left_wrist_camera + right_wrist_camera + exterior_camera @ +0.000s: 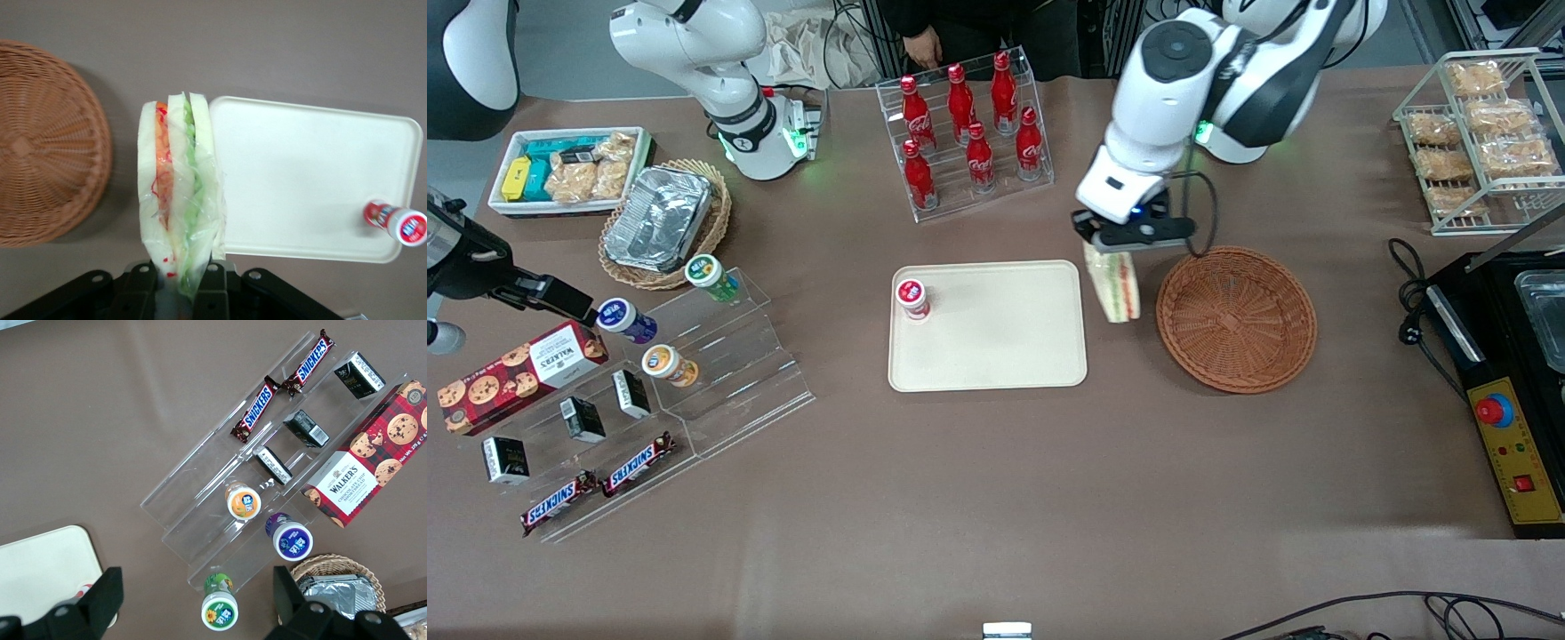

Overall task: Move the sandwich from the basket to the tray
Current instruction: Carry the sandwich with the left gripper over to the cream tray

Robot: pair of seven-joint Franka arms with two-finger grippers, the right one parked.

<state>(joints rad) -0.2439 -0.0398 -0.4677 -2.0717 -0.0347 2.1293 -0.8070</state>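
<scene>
- The black two-finger gripper (pixel 1122 246) of the left arm is closed on the triangular white-bread sandwich (pixel 1114 286) with red, orange and green filling, holding it by its narrow end.
- The sandwich hangs above the brown table (pixel 996 498), in the gap between the flat cream plastic tray (pixel 996 356) and the round reddish-brown wicker basket (pixel 1236 318), just beside the edge of the tray.
- On the tray stands a small cup with a red and white lid (pixel 911 297), near one corner.
</scene>
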